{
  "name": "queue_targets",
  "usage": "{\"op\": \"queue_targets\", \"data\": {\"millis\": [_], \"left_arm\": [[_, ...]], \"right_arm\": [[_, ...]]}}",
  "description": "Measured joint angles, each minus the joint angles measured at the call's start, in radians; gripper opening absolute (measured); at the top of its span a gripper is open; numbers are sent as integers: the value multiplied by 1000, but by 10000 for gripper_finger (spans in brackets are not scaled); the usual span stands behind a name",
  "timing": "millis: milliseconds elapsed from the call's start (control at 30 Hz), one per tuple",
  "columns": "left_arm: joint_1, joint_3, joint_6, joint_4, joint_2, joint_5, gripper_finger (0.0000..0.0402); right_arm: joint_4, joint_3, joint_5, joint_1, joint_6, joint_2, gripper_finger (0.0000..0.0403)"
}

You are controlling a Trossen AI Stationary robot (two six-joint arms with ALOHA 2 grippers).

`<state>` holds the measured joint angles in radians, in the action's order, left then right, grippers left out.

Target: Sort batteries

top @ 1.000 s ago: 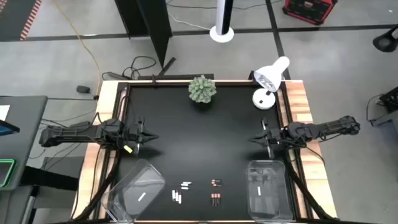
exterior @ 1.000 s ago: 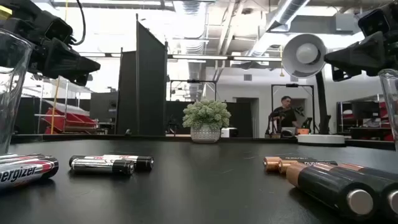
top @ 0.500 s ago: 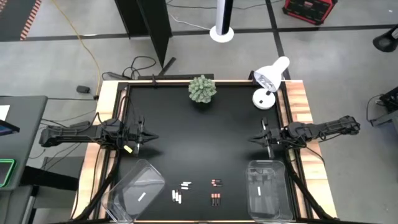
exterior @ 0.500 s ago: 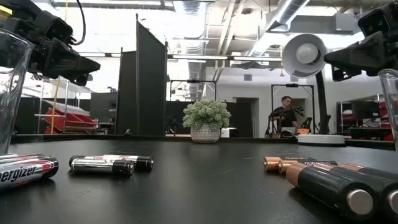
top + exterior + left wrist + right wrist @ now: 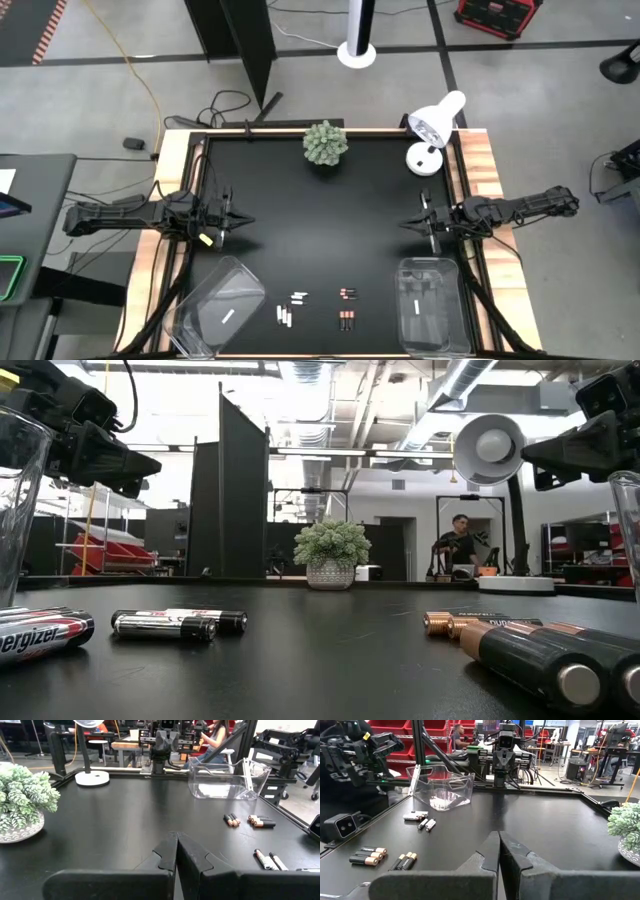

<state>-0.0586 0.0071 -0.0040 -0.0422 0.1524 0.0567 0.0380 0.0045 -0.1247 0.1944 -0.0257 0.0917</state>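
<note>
Loose batteries lie on their sides on the black table near its front edge. The white ones are left of the dark, copper-ended ones. In the low view the white ones show at the left and the dark ones at the right. My left gripper hovers shut over the table's left side, pointing toward the middle, its fingers closed in its wrist view. My right gripper hovers shut over the right side, facing it. Neither holds anything.
A clear bin sits askew at the front left with a white strip on its wall. A second clear bin stands at the front right. A potted plant and a white desk lamp stand along the far edge.
</note>
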Motion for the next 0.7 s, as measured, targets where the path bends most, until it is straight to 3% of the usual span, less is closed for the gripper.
{"op": "queue_targets", "data": {"millis": [367,500,633,700], "left_arm": [[0,0,0,0,0,0,4],[0,0,0,0,0,0,4],[0,0,0,0,0,0,4],[0,0,0,0,0,0,4]], "right_arm": [[0,0,0,0,-2,0,31],[20,0,-3,0,-117,0,31],[204,0,-7,-1,-130,-2,31],[395,1,-15,-18,-134,1,31]]}}
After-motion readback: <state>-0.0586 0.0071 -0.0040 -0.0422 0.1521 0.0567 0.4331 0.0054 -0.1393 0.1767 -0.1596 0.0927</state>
